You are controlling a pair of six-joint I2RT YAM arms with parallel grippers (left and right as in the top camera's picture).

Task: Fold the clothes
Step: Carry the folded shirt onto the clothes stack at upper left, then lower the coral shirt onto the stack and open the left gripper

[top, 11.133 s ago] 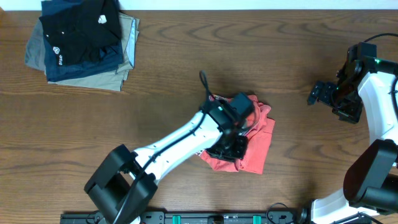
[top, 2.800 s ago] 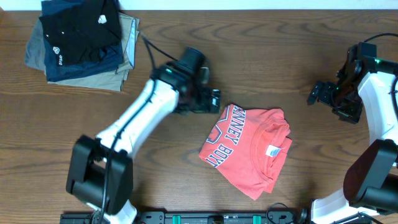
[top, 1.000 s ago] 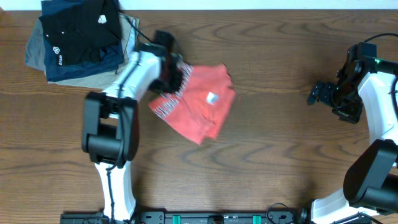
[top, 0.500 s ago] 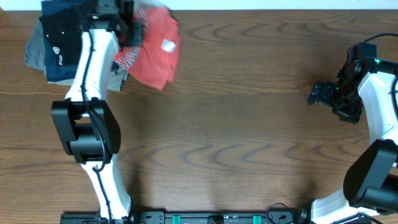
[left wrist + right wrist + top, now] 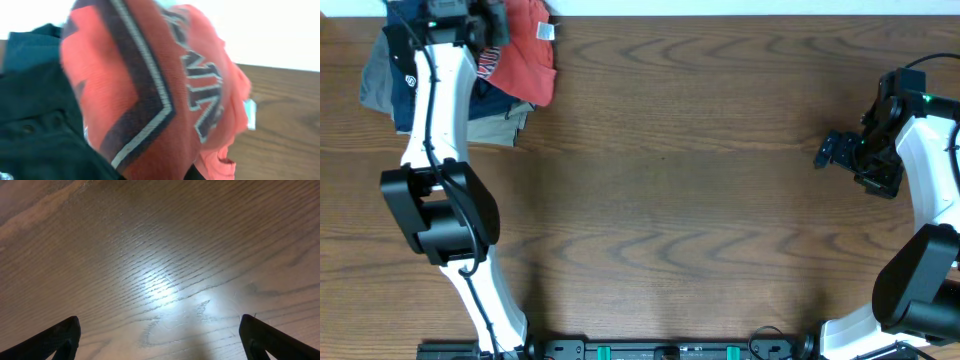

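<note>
The folded coral-red T-shirt (image 5: 525, 55) with navy lettering and a small white tag hangs at the far left corner, over the right side of the pile of folded garments (image 5: 395, 95). My left gripper (image 5: 485, 22) is shut on the shirt's edge. In the left wrist view the shirt (image 5: 150, 90) fills the middle of the frame and hides the fingers, with dark garments (image 5: 35, 130) beneath it. My right gripper (image 5: 830, 152) is open and empty at the right side; its wrist view shows its spread fingertips (image 5: 160, 335) over bare wood.
The pile holds black, navy and khaki folded garments at the table's far left corner, close to the far edge. The brown wooden table (image 5: 680, 210) spreads between the arms.
My left gripper has carried the folded red shirt from the table's middle up and left to the garment pile. The right arm has not moved.
</note>
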